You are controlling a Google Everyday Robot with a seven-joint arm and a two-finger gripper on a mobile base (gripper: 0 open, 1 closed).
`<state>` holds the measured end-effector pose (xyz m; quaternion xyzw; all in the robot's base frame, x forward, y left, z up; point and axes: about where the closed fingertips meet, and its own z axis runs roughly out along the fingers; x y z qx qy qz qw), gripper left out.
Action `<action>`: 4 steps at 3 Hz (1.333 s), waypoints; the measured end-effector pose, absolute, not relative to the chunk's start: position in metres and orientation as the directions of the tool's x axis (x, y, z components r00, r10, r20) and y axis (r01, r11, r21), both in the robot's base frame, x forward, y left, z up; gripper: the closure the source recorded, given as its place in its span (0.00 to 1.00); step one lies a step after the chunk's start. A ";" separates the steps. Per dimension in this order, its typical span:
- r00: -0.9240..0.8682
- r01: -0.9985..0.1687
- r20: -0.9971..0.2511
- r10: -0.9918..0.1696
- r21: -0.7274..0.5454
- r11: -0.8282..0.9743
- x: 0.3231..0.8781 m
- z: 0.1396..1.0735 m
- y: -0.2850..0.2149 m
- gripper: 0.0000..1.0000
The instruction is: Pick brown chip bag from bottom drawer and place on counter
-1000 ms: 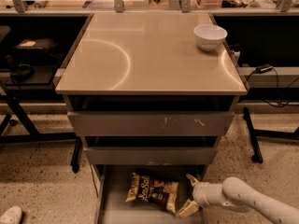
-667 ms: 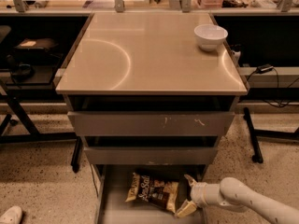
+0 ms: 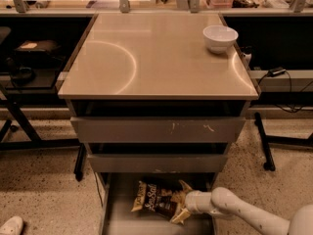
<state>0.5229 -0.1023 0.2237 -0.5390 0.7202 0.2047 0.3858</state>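
Observation:
The brown chip bag point(image 3: 155, 202) lies flat in the open bottom drawer point(image 3: 120, 223), its white lettering facing up. My gripper point(image 3: 182, 200) reaches in from the lower right on a white arm. It sits low in the drawer at the bag's right end. Its fingers point(image 3: 185, 185) are spread apart above and below that end and have not closed on it. The beige counter point(image 3: 146, 58) tops the cabinet above.
A white bowl point(image 3: 220, 37) stands at the counter's back right corner. Two grey-fronted drawers point(image 3: 156, 129) sit above the bottom one, slightly pulled out. Dark side shelves with cables flank the cabinet. A shoe point(image 3: 10, 225) shows at the lower left on the speckled floor.
My gripper has edged slightly left, closer onto the bag's right end. The bag and the drawers have not moved.

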 end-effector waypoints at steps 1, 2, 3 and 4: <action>-0.083 -0.949 -0.759 -0.646 -0.138 0.284 0.527 0.196 -0.095 0.00; -0.082 -0.962 -0.741 -0.666 -0.116 0.248 0.526 0.173 -0.097 0.00; -0.077 -0.974 -0.732 -0.677 -0.089 0.207 0.530 0.152 -0.087 0.00; -0.075 -0.974 -0.732 -0.677 -0.091 0.206 0.531 0.153 -0.087 0.03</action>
